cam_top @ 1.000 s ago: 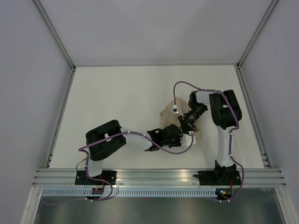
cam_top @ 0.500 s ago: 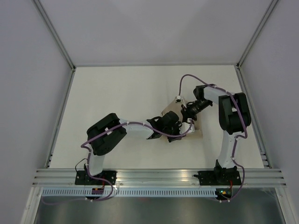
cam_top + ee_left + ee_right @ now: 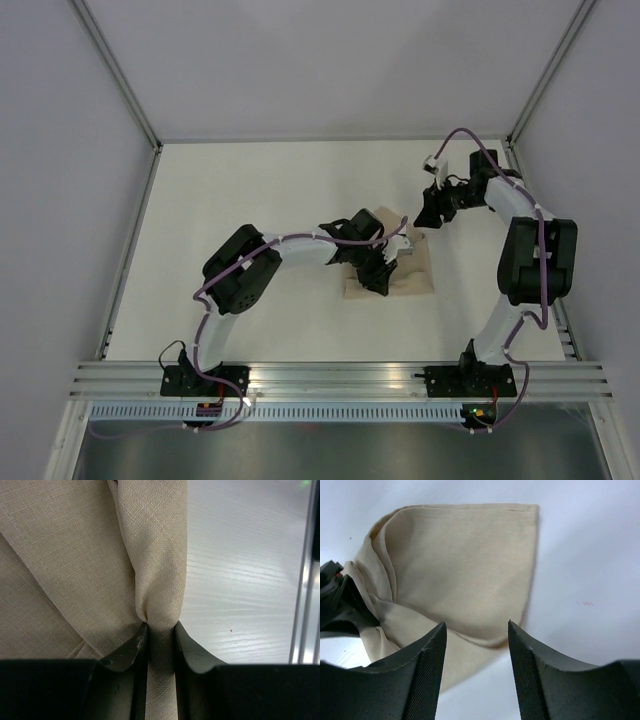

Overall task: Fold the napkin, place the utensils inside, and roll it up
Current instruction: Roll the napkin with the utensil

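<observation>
A: Entry one, left gripper [image 3: 378, 270], state?
B: Narrow; jaws pinched on a bunched fold of the napkin [image 3: 155, 555]. The fold runs straight out ahead from between the jaws, and flat cloth spreads to their left.

A: Entry two, right gripper [image 3: 432, 207]?
B: Jaws apart, nothing between them. It is clear of the cloth and not touching it.

A: Entry three, napkin [image 3: 415, 278], location?
B: On the white table [image 3: 250, 200], under and around the left gripper. From the right wrist it lies ahead of the right gripper [image 3: 476, 630] and beyond its tips. It is tan, in overlapping layers, one straight hemmed edge farthest from the tips.

A: Left gripper in that view?
B: At the far left, at the napkin's [image 3: 465, 565] gathered edge.

A: Entry four, table beside the left gripper [image 3: 160, 630]?
B: Bare white surface [image 3: 240, 580] to the right of the jaws, touching the fold's edge
</observation>
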Robot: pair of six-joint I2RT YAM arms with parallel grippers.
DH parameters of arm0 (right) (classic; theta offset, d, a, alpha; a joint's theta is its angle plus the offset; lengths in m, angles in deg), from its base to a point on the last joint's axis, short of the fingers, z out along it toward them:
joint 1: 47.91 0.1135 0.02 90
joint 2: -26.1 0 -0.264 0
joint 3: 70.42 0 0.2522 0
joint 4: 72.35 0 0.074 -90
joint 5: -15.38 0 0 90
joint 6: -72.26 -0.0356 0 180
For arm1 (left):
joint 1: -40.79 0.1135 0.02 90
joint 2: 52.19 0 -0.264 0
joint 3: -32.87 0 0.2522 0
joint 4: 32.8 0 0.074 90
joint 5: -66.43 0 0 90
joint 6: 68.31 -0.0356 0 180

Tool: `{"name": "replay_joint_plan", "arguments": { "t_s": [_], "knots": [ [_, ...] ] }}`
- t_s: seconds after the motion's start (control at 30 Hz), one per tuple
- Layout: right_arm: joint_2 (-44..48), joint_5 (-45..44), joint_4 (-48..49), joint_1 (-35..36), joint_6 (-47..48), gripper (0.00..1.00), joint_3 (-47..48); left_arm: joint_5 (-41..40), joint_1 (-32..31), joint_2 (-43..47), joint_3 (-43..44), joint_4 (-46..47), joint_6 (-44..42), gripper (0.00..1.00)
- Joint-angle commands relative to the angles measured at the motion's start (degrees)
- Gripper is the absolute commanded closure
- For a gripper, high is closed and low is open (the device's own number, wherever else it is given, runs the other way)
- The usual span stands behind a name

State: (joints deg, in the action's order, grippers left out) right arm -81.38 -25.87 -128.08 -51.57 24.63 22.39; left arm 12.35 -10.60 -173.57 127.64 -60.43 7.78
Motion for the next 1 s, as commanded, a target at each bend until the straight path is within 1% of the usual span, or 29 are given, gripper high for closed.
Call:
{"name": "replay_joint_plan", "arguments": {
  "t_s": [0.0,0.03,0.07,0.1,0.13,0.17,0.2,0.27,0.33,0.37,0.43,0.47,0.5,0.53,0.63,0.67,0.8,0.97],
  "knots": [
    [8.6,3.8,-1.4,-2.3,5.5,0.42,-3.3,4.8,2.8,-5.4,3.8,-13.3,3.6,0.98],
    [10.2,3.5,-2.0,-2.5,6.8,0.43,-5.0,5.7,3.2,-6.1,4.7,-14.3,3.9,0.98],
    [12.0,3.3,-1.6,-2.5,7.9,0.43,-9.0,6.6,3.8,-6.7,5.9,-15.9,4.3,0.98],
    [16.0,2.7,-1.4,-2.6,9.7,0.44,-11.3,8.3,4.2,-7.1,6.5,-16.6,4.5,0.98],
    [18.3,2.1,1.2,-2.5,9.7,0.44,-13.9,9.0,5.1,-8.3,7.1,-17.4,4.9,0.98],
    [20.5,1.8,2.6,-2.5,10.3,0.45,-19.0,9.7,5.4,-9.0,8.6,-19.2,4.9,0.98],
    [25.3,1.4,4.3,-2.6,12.2,0.43,-21.5,10.7,6.2,-10.4,9.3,-20.2,5.0,0.98],
    [31.2,1.3,4.8,-2.1,14.7,0.42,-27.3,11.6,6.7,-11.7,11.4,-22.7,5.5,0.98],
    [34.4,-0.7,5.2,-0.8,17.0,0.4,-30.5,12.0,7.2,-13.5,12.8,-24.2,5.9,0.98],
    [37.3,-1.7,5.8,1.6,17.3,0.4,-33.5,12.2,7.4,-14.3,14.7,-25.3,6.1,0.98],
    [39.9,-4.6,10.2,5.5,16.3,0.39,-36.8,12.9,7.7,-15.5,16.2,-27.4,6.9,0.98],
    [41.7,-8.1,12.4,9.5,14.2,0.38,-40.2,12.9,8.0,-16.7,17.8,-28.1,7.1,0.98],
    [42.4,-10.1,16.2,11.8,13.4,0.37,-41.5,13.1,8.2,-17.1,18.4,-29.2,7.1,0.98],
    [42.9,-12.3,17.5,15.8,12.7,0.37,-42.6,13.3,8.2,-17.6,18.9,-29.5,7.8,0.98],
    [42.2,-16.0,21.9,20.7,11.4,0.36,-45.0,13.6,8.4,-18.8,20.9,-30.9,9.1,0.98],
    [40.9,-17.8,22.7,23.4,10.8,0.36,-45.3,13.3,8.4,-19.4,22.0,-31.2,9.4,0.98],
    [38.3,-20.6,27.6,27.1,9.3,0.36,-45.7,13.6,8.5,-20.2,23.8,-32.5,10.6,0.98],
    [34.8,-23.3,30.2,31.2,8.8,0.36,-46.0,13.5,8.5,-20.6,24.7,-33.3,11.3,0.98]
  ]
}}
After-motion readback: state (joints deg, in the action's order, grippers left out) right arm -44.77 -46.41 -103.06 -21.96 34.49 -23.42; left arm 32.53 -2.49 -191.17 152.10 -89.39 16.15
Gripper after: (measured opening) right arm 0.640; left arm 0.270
